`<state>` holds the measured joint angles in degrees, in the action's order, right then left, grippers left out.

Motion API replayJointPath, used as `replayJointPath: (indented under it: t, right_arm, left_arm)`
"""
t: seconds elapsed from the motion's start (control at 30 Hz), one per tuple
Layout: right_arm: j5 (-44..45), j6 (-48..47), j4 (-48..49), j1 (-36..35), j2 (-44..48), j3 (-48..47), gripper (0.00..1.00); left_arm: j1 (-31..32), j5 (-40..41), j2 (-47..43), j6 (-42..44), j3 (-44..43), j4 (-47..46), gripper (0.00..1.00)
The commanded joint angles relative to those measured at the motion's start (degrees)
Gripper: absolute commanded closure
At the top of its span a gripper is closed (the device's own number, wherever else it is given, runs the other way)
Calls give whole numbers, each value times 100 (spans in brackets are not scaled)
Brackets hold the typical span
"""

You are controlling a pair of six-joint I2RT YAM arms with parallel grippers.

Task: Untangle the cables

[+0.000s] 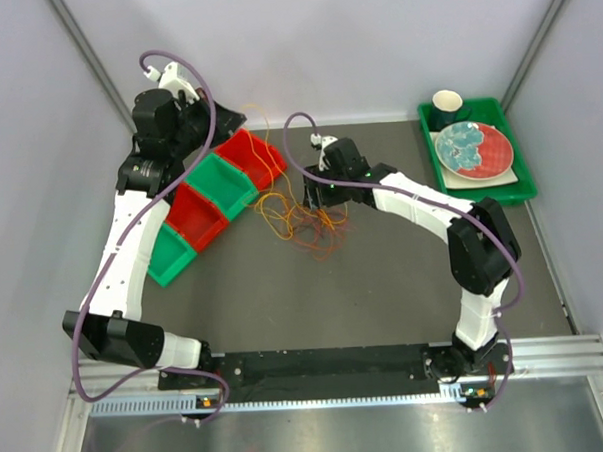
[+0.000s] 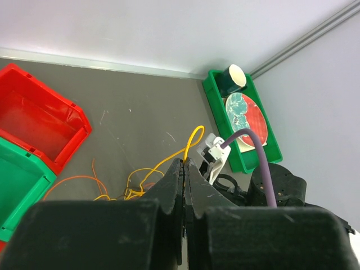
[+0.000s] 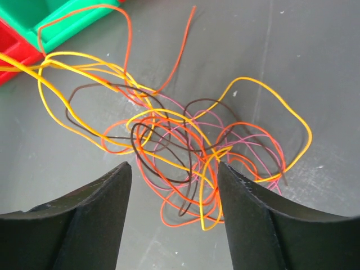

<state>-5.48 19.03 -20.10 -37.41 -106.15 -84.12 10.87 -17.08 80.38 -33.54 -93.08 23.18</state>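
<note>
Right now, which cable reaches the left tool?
The yellow cable: it alone rises off the tangle into the shut left tool; the orange, red and brown ones lie on the table.

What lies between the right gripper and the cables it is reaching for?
Nothing but bare table. In the right wrist view, the open right gripper hovers over the cables, whose lowest loops reach in between its jaws.
</note>
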Motion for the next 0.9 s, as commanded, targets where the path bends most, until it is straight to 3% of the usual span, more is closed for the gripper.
replayJointPath:
  t: [0.0, 0.17, 0.33, 0.37, 0.4, 0.47, 0.67, 0.7, 0.77, 0.8, 0.87]
  right_arm:
    - [-278, -66, 314, -56, 157, 115, 40]
    - [-331, -127, 208, -56, -90, 1, 46]
    - [-191, -57, 278, -65, -64, 62, 71]
    - [-191, -48, 278, -65, -90, 45, 72]
    - [-199, -22, 252, -56, -116, 27, 72]
    - [-226, -4, 243, -65, -178, 1, 61]
    - [-323, 189, 340, -65, -354, 9, 60]
    - [-323, 215, 357, -56, -380, 18, 67]
    - [-192, 303, 349, -56, -380, 18, 95]
    - [-104, 338, 331, -56, -302, 9, 100]
    - [237, 434, 331, -56, -118, 149, 100]
  left_arm:
    - [-6, -32, -216, -21, 26, -200, 100]
    - [-6, -94, -242, -91, 44, -244, 100]
    - [-6, -59, -242, -74, 44, -252, 100]
    - [-6, -58, -242, -82, 35, -244, 100]
    - [-6, -58, -242, -91, 44, -252, 100]
    - [-6, -58, -224, -91, 44, -252, 100]
    - [-6, -93, -242, -144, 44, -270, 100]
    - [-6, -94, -251, -153, 53, -270, 100]
    - [-6, -111, -259, -170, 79, -288, 100]
    - [-6, -155, -260, -197, 79, -296, 100]
    - [-6, -216, -242, -206, 62, -349, 100]
